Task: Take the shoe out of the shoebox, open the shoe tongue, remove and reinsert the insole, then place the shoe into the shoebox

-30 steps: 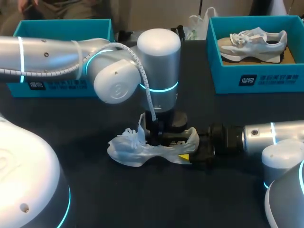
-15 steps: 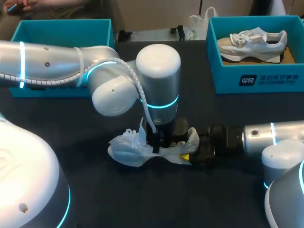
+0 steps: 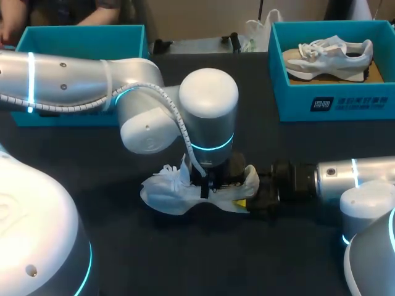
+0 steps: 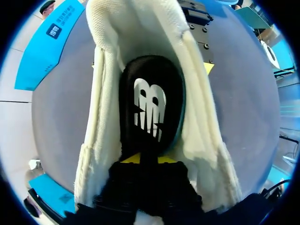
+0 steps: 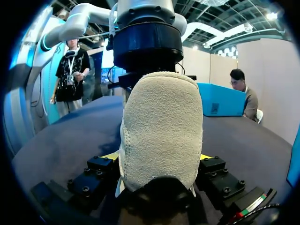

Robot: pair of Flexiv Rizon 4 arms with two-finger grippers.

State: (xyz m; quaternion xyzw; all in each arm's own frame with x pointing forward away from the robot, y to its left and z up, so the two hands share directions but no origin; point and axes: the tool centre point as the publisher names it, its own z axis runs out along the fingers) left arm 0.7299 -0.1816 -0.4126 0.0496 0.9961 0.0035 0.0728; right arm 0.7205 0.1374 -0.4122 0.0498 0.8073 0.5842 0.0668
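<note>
Under even overhead light, the dark worktop (image 3: 123,246) is shown in the head view. Soft highlights are carried on the white shell of the left arm (image 3: 210,102), where a cyan ring is seen glowing. A faint shadow is cast beneath the pale shoe (image 3: 166,194) at the centre. In the left wrist view, the shoe's interior is darkened at 6 o'clock by the left gripper (image 4: 149,159). Its heel is brightly lit in the right wrist view.
</note>
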